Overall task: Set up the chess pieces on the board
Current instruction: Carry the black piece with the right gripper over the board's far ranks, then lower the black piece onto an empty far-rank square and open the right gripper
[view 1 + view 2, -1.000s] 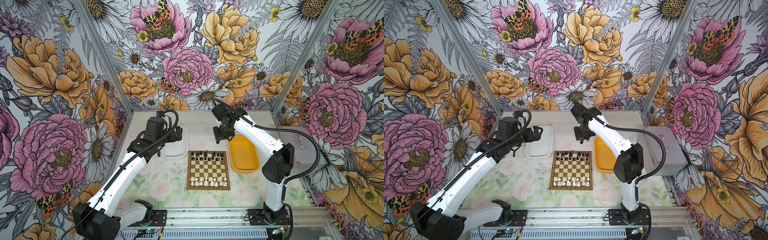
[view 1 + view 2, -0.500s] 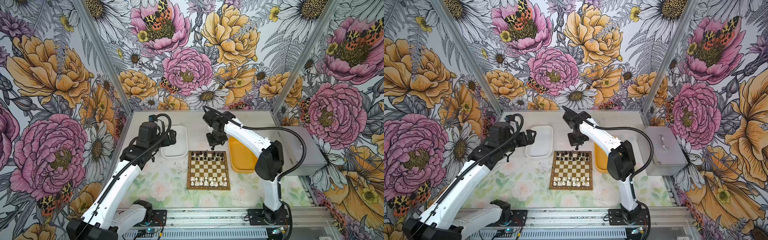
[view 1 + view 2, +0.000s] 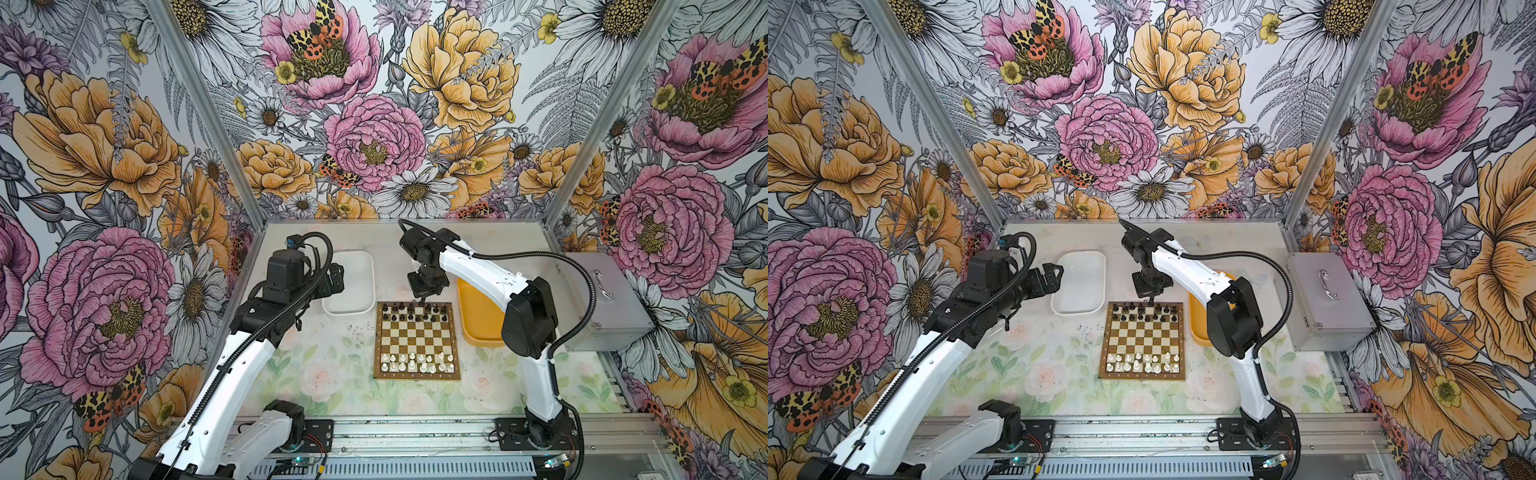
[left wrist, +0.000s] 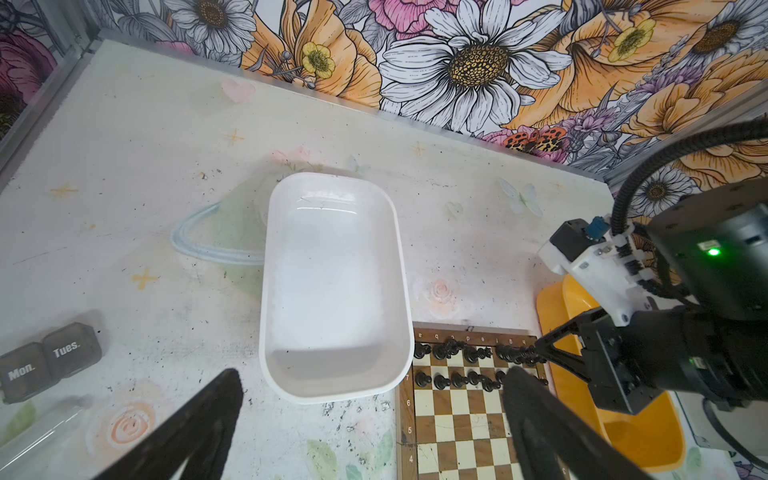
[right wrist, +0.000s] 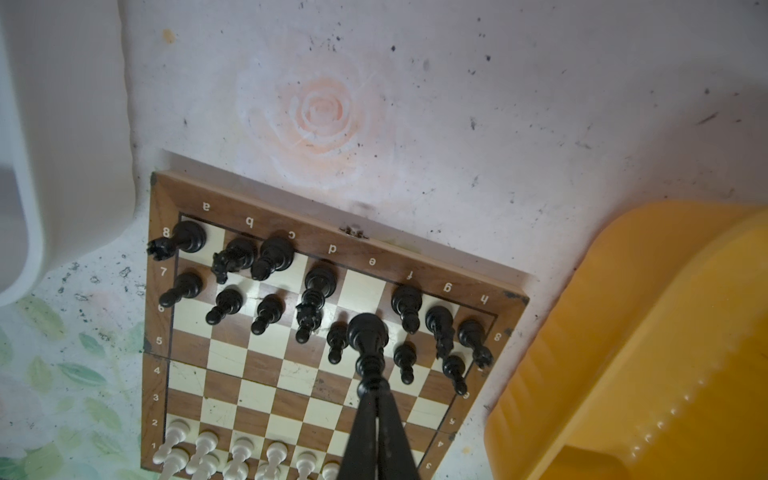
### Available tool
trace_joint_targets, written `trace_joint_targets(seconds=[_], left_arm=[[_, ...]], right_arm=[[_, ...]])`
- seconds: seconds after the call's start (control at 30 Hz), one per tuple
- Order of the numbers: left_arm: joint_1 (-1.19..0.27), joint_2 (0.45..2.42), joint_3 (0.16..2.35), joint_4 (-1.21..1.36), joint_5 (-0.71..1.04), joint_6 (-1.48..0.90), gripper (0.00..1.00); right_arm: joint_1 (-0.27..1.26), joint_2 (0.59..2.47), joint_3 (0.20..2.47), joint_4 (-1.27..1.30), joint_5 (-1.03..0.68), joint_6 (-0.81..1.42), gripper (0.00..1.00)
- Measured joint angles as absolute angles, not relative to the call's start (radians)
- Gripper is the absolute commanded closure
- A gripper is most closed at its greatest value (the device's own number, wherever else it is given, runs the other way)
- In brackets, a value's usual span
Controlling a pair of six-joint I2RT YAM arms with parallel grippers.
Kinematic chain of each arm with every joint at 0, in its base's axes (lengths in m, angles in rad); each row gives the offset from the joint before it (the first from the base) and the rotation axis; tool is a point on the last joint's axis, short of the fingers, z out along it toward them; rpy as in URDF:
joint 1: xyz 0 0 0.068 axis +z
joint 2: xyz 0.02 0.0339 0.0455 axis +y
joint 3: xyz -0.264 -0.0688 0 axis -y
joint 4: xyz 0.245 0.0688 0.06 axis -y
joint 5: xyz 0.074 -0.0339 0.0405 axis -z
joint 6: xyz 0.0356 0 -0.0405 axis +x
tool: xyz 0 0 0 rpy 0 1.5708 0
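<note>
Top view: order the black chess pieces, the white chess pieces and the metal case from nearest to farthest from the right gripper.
1. Black chess pieces: beneath the right gripper, far rows of the board.
2. White chess pieces: near rows.
3. Metal case: far right, beyond the yellow tray.

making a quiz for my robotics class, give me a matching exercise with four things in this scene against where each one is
Things
1. white rounded plastic tray
2. yellow plastic tray
3. silver metal case with a handle
4. tall black chess piece

Places
A. pinched in the shut right gripper, above the black end of the brown-and-cream chessboard
B. at the table's right edge
C. just right of the board
D. off the board's far left corner

Pairs: 1-D, 2-C, 3-B, 4-A
</note>
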State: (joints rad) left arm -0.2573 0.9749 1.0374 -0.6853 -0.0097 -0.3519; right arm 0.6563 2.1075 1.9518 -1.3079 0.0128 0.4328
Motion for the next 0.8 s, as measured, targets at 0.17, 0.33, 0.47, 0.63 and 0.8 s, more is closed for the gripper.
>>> trace_joint_targets(seconds=[0.17, 0.33, 0.47, 0.63, 0.8], left_arm=[[-0.257, 0.974, 1.037, -0.694, -0.01, -0.352, 0.01], [-0.257, 0.974, 1.037, -0.701, -0.01, -0.352, 0.01], [-0.257, 0.974, 1.037, -0.704, -0.01, -0.352, 0.01], [-0.257, 0.974, 1.037, -0.707, -0.01, -0.352, 0.01], [-0.257, 0.974, 1.037, -0.707, -0.01, -0.352, 0.01]], right_arm=[[0.658, 2.109, 1.946, -1.294, 0.008, 0.436, 1.0], [0.663, 2.11, 1.931, -1.287, 0.006, 0.435, 1.0], [0.663, 2.111, 1.919, -1.28, 0.006, 0.435, 1.0], [0.663, 2.124, 1.917, -1.273, 0.006, 0.435, 1.0], [0.663, 2.146, 1.916, -1.27, 0.007, 0.435, 1.0]])
